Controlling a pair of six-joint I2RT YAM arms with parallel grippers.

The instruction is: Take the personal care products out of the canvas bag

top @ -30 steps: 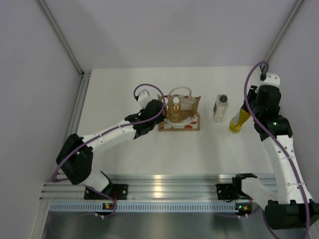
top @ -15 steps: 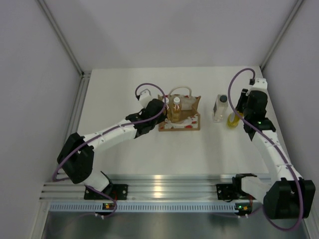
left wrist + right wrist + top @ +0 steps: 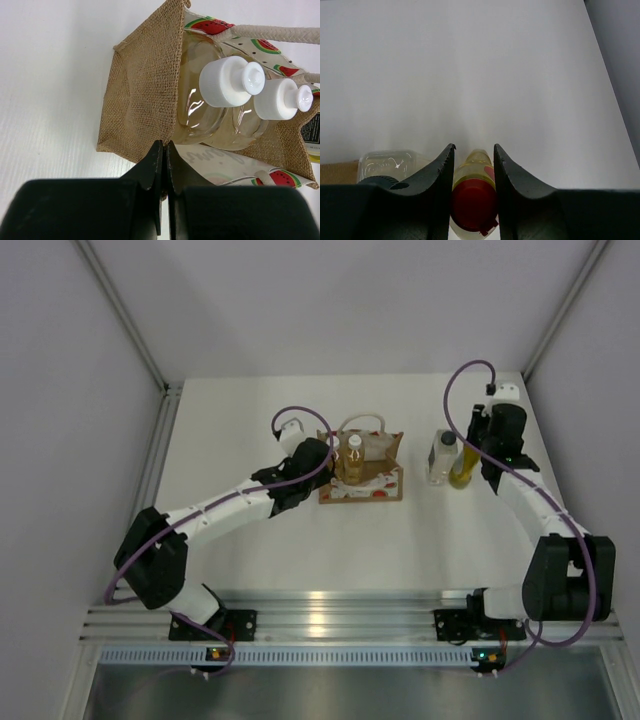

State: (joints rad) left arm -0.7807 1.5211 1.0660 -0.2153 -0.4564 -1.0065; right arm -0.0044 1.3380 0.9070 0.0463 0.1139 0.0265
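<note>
The canvas bag (image 3: 372,476) stands mid-table with two amber bottles with white caps (image 3: 231,82) inside it; both show in the top view (image 3: 352,456). My left gripper (image 3: 322,456) is shut on the bag's left burlap edge (image 3: 145,100), with the jaws (image 3: 165,146) pinching the fabric. The clear bottle with a dark grey cap (image 3: 443,456) stands on the table right of the bag. My right gripper (image 3: 472,448) is shut on the yellow bottle (image 3: 461,472) at its red cap (image 3: 474,200), right beside the clear bottle (image 3: 385,162).
The bag's white loop handles (image 3: 362,422) stick up at the back. The right wall post (image 3: 560,315) and the table's right edge are close behind my right arm. A metal rail (image 3: 320,625) runs along the near edge.
My right gripper has carried the yellow bottle left and back, from tilted a little further right to upright beside the clear bottle. The left arm and bag have not moved.
</note>
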